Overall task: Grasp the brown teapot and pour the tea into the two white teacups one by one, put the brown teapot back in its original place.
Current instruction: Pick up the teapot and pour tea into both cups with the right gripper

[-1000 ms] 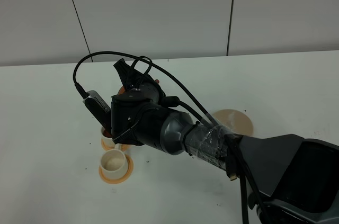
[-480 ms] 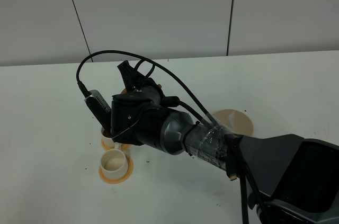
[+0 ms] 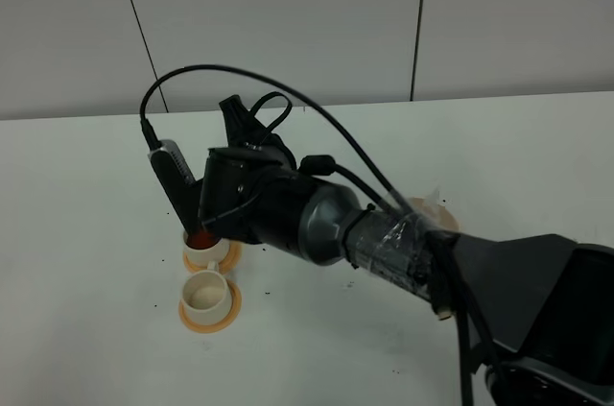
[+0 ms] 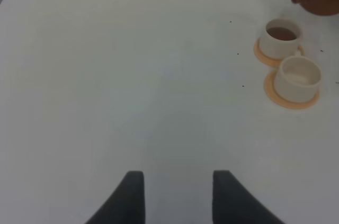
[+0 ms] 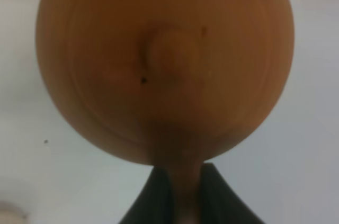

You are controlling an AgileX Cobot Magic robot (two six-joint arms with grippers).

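teapot [image 5: 164, 65] being tipped back upright, far cup [image 4: 279, 44] w/ tea

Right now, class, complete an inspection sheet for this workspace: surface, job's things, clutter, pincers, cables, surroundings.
Surface: white table, few dark specks.
Job's things: squat reddish-brown clay teapot held over farther cream-white handled teacup, which holds brown tea; nearer cream-white teacup empty; both on round orange saucers; flat beige-tan coaster disc partly hidden behind right arm.
Clutter: nothing seen.
Pincers: right pincer shut on teapot's handle; left pincer open, empty.
Cables: black cables loop over right arm.
Surroundings: pale panelled wall.
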